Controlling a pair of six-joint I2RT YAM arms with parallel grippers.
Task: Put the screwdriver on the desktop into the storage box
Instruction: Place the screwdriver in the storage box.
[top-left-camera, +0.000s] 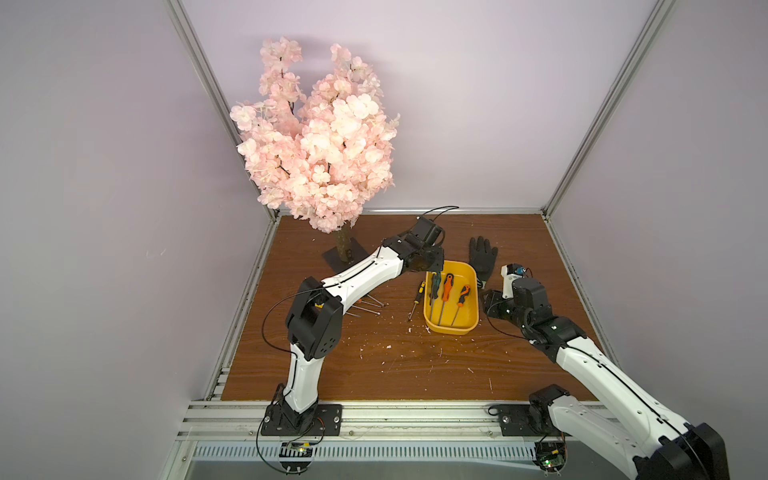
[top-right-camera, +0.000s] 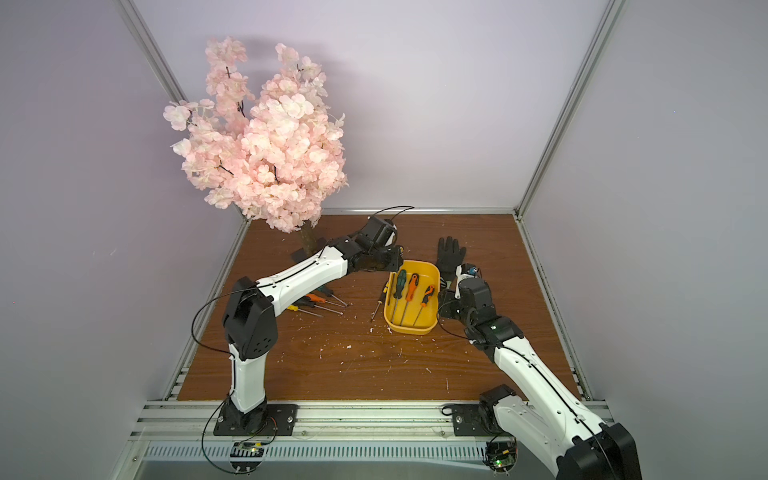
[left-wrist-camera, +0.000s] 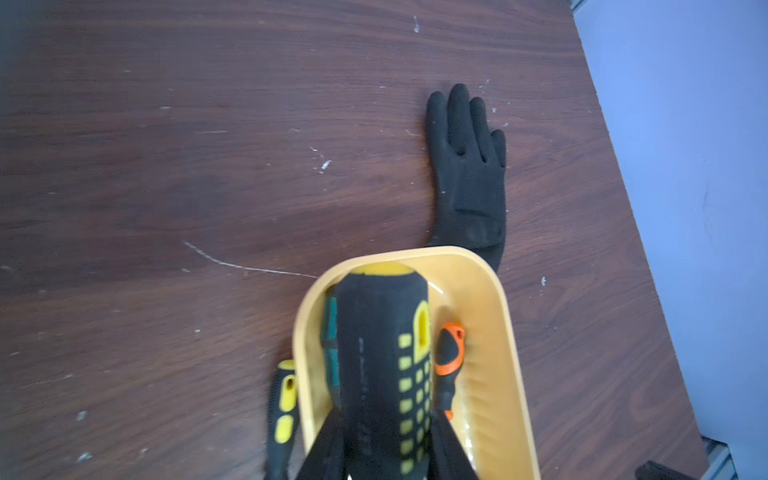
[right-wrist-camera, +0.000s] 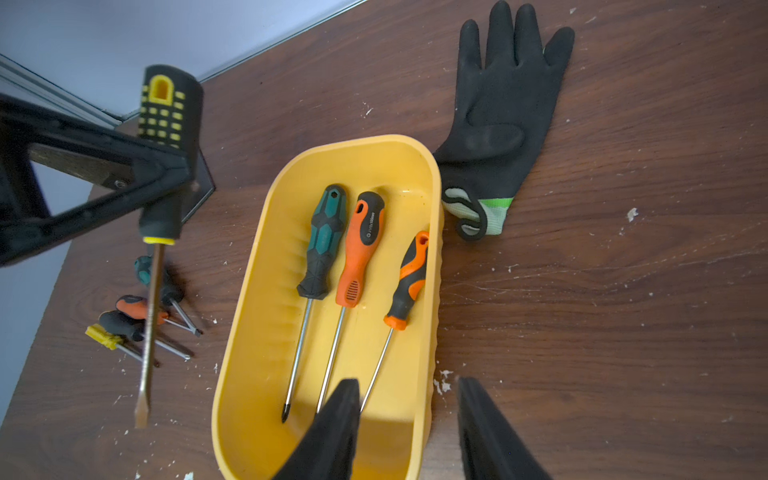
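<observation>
My left gripper (top-left-camera: 434, 261) (left-wrist-camera: 386, 415) is shut on the thick handle of a black-and-yellow screwdriver (left-wrist-camera: 382, 353) (right-wrist-camera: 168, 108). It holds it above the far left corner of the yellow storage box (top-left-camera: 451, 330) (right-wrist-camera: 257, 291), shaft hanging down. A green (right-wrist-camera: 324, 241), an orange (right-wrist-camera: 361, 249) and an orange-and-black screwdriver (right-wrist-camera: 409, 278) lie in the box. A small yellow-and-black screwdriver (left-wrist-camera: 284, 395) (top-left-camera: 420, 291) lies on the desktop (top-left-camera: 374, 365) against the box's left wall. My right gripper (right-wrist-camera: 407, 386) (top-left-camera: 488, 303) is open and hovers in the air by the box's right wall.
Several more screwdrivers (top-right-camera: 320, 303) (right-wrist-camera: 133, 316) lie in a heap under my left forearm. A black glove (top-left-camera: 483, 257) (right-wrist-camera: 503, 116) lies flat just behind the box. A pink blossom tree (top-left-camera: 320, 137) stands at the back left. Aluminium rails edge the board.
</observation>
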